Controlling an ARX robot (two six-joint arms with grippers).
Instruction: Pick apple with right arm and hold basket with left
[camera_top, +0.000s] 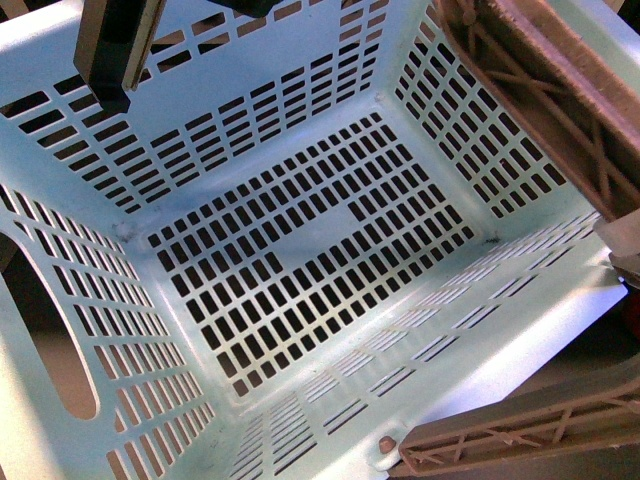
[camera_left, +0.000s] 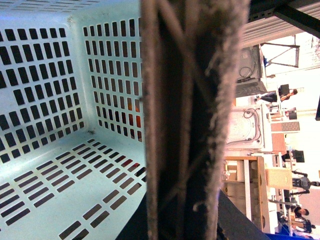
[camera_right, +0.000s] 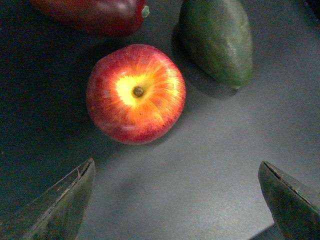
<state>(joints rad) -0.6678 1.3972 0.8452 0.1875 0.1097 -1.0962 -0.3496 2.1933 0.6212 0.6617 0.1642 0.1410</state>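
right tool (camera_right: 175, 200): wide open, empty | apple (camera_right: 136, 93): on desk (camera_right: 240, 150), stem dimple facing the tool, about 11 o'clock off its centreline, clear of both fingers | left tool (camera_top: 108, 55): at basket (camera_top: 520, 330) handle, grip cannot be told

Right gripper (camera_right: 176, 167): is holding its jaws wide apart. Its two dark tapered fingers (camera_right: 60, 205) are showing only their tips at opposite edges of the right wrist view, and the camera is looking straight down between them.

Left gripper (camera_top: 112, 70): is showing in the front view at about 11 o'clock as a dark blocky part with a tan side, reaching down from the frame edge. Its fingertips are not resolving, and the left wrist view is showing the jaws only in part, either side of the basket's handle, so their state is unreadable.
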